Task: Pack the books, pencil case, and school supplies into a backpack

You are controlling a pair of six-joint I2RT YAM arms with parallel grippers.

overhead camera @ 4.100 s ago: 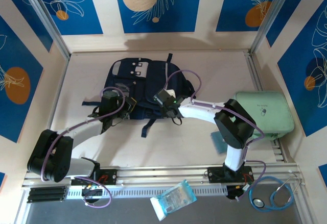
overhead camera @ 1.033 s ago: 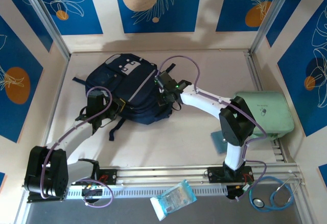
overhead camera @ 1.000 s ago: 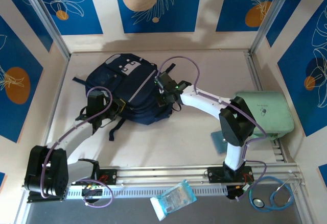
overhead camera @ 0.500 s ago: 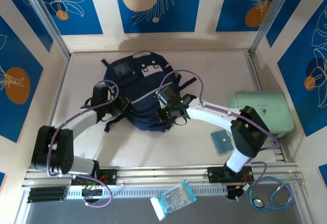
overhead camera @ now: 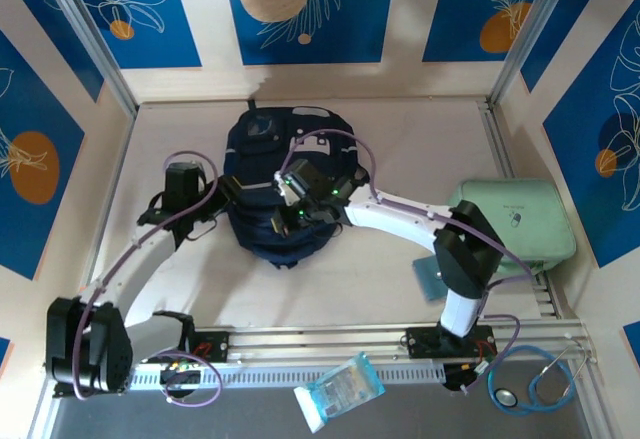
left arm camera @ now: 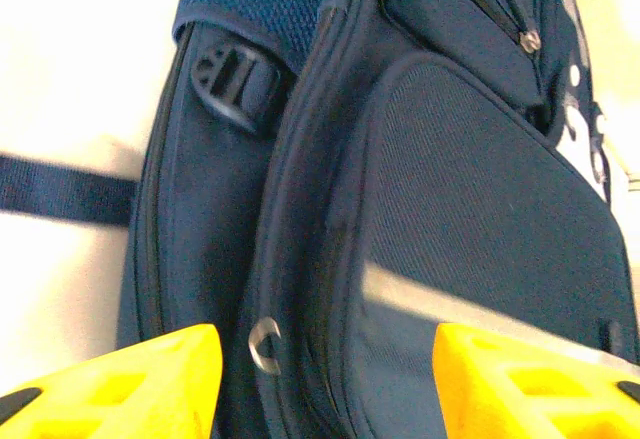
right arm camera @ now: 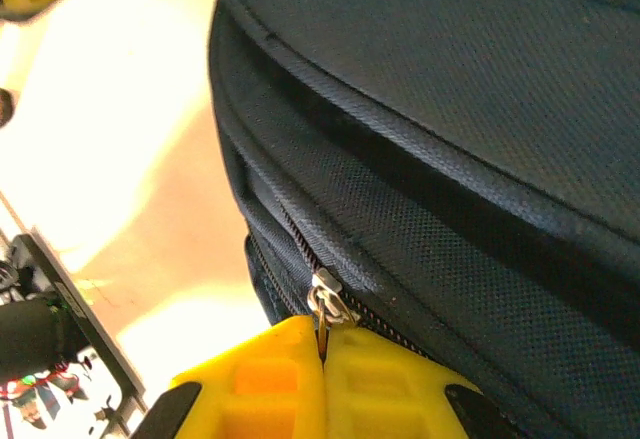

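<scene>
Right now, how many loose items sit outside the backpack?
4: mint-green case at the right edge; teal pad just nearer, partly behind the right arm; plastic-wrapped packet and stethoscope at the near edge. More may hide under the backpack.

Top camera looks down from behind; both wrist cameras closely share the backpack (overhead camera: 258, 164)

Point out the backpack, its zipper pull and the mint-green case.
backpack (overhead camera: 250, 159), top external view, navy fabric of its upper left side.
zipper pull (right arm camera: 326, 301), right wrist view, the metal slider itself.
mint-green case (overhead camera: 515, 221), top external view, middle of its top face.
</scene>
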